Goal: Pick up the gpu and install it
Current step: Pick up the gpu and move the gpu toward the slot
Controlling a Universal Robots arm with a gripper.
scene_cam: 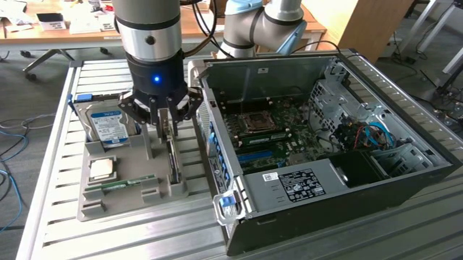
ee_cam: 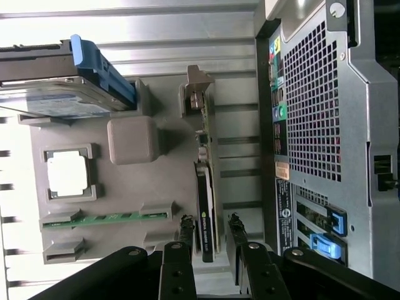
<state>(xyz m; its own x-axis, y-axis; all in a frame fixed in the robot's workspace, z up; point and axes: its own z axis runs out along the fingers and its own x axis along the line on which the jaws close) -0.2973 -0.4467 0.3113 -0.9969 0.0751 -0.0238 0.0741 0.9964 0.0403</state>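
Exterior view, starting nearest the camera: a slatted metal table (scene_cam: 108, 238) carries a grey parts tray (scene_cam: 119, 201) and, just beside it on the exterior view's right, an open computer case (scene_cam: 347, 208). Along the tray's near edge a green memory stick (scene_cam: 129, 181) lies in its slot. Just behind it a square processor (scene_cam: 103, 169) sits in a recess. The gpu (scene_cam: 174, 165) stands on its edge in a slot along the tray's case-side edge, running from near to far. Directly above it hangs the gripper (scene_cam: 168, 130), pointing straight down from the arm (scene_cam: 148, 32).

In the wrist view the gripper (ee_cam: 209, 232) is roughly half open. Its two fingers (ee_cam: 185, 234) flank the gpu (ee_cam: 206, 187), one on each side, and a sliver of space shows between card and finger, so nothing is clamped. The card's silver bracket (ee_cam: 197, 87) is at the end away from the fingers.

At the tray's far corner, away from the case, the hard drive (scene_cam: 108, 125) with its blue-white label rests in its cradle, close to the gripper but apart from it.
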